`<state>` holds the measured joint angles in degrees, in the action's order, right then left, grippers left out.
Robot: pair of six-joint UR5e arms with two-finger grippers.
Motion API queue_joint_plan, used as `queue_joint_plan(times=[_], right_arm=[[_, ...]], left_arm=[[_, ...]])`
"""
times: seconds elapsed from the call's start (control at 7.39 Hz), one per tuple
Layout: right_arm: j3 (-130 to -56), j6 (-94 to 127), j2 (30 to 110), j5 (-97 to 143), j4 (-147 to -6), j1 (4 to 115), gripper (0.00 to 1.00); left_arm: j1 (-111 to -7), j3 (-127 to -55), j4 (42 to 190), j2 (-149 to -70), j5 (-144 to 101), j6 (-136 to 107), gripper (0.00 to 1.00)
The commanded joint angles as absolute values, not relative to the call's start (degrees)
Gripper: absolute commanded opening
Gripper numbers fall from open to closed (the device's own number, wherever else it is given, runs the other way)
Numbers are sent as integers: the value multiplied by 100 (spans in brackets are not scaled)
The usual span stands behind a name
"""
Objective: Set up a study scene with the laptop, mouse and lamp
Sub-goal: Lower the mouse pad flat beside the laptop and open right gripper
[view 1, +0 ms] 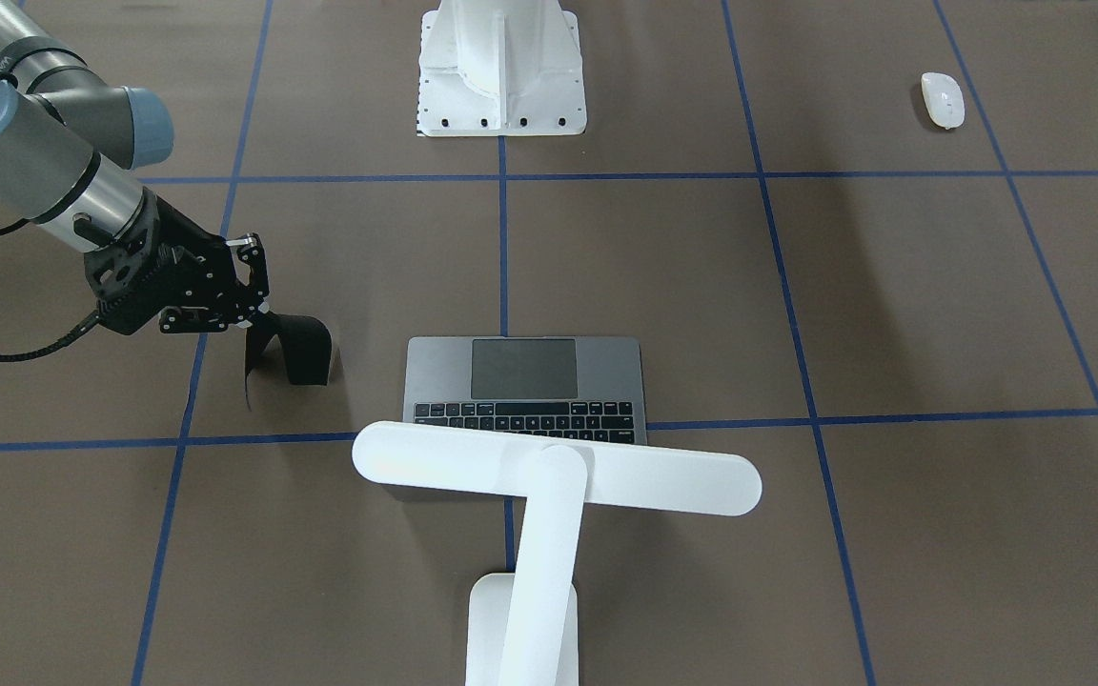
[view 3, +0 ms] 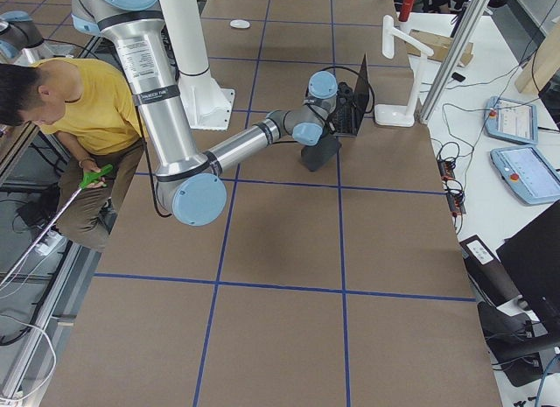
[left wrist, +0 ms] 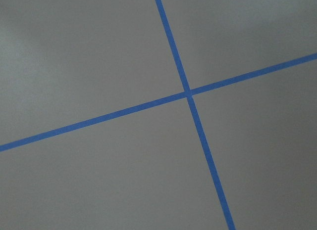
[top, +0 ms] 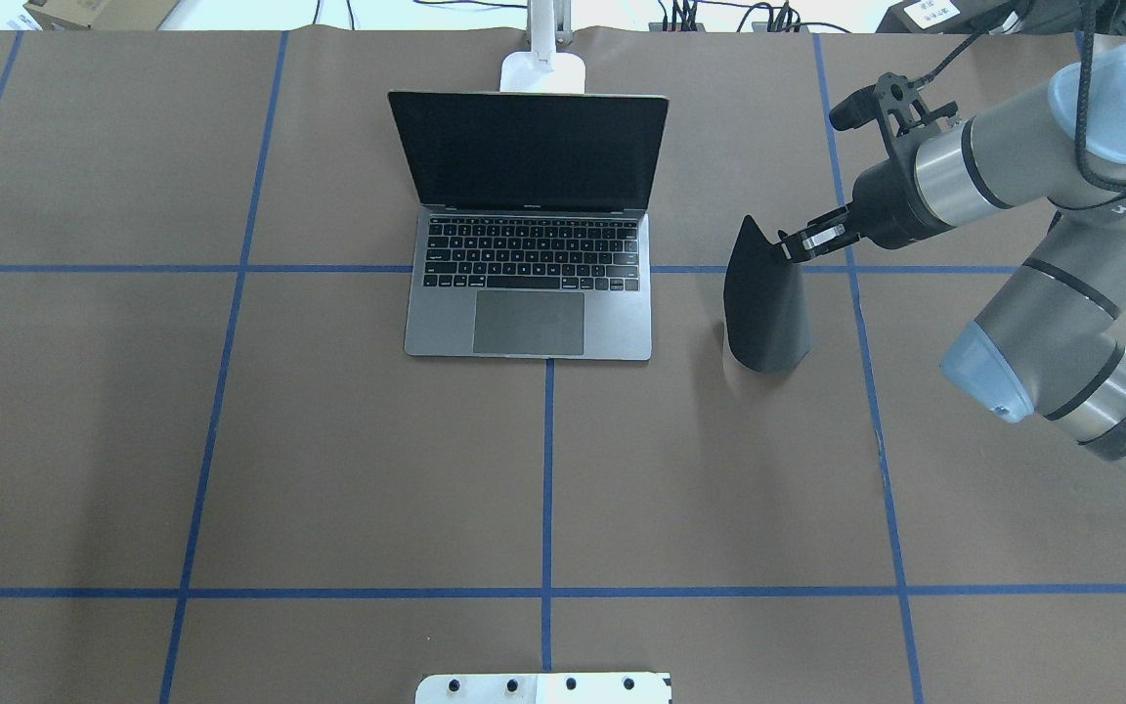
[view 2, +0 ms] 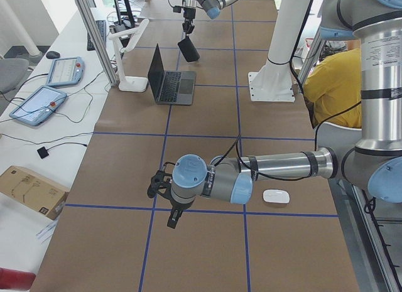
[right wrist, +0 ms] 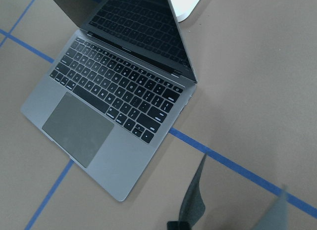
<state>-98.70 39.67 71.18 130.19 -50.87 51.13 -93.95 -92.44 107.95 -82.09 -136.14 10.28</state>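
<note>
**Laptop open in front of the lamp, mouse far off, pad in the right gripper**

The laptop (top: 528,293) is slim and grey, made of metal, with black keys and a large dark trackpad. It lies flat on the table (top: 328,469) with the lid open and nearly upright, and the screen is dark. It is in the far middle part of the table in the overhead view. The small label under the screen is too small to read.

The lamp (view 1: 557,472) is white and T-shaped. Its base stands at 12 o'clock of the laptop, just behind the lid, and the long flat head is raised above the base.

The mouse (view 1: 943,99) is white, glossy and oval. In the front-facing view it lies at 2 o'clock of the laptop, well apart from it.

The right gripper (top: 793,246) is clenched on the top edge of a black mouse pad (top: 766,303), at 3 o'clock of the laptop. The pad hangs curled; I cannot tell if its lower edge touches the table. White lettering on this arm is only partly readable.

The left gripper (view 2: 173,218) is well above the table, with the mouse at its 3 o'clock in the left side view. I cannot tell whether it is released or clenched.
</note>
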Motion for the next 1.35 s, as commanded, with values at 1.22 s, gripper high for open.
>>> queue_joint_plan(times=[1.22], right_arm=[[-9203,4267,6429,12788,-5115,4712,0]], left_arm=[[-9404,-9378,10793,-8139,-13614,1028,100]])
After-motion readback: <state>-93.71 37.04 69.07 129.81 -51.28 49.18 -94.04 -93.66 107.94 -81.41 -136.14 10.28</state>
